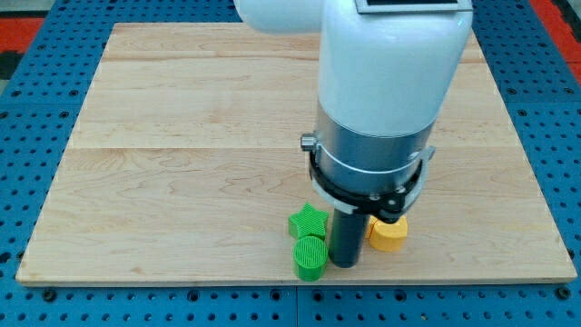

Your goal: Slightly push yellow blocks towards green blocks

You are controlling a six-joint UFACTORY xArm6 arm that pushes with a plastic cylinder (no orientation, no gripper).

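Observation:
A green star block point(306, 221) lies near the view's bottom centre on the wooden board point(182, 163). A green round block point(310, 256) sits just below it, touching it. My tip point(345, 262) is at the right side of the green round block, close to it or touching it. A yellow block point(388, 234) lies just right of my rod; the arm hides part of it and its shape is unclear. A second yellow block shows in part between my rod and the first.
The arm's white and grey body point(381, 100) covers the board's centre right. The board's bottom edge point(300, 283) runs just below the blocks. A blue pegboard surface point(36, 136) surrounds the board.

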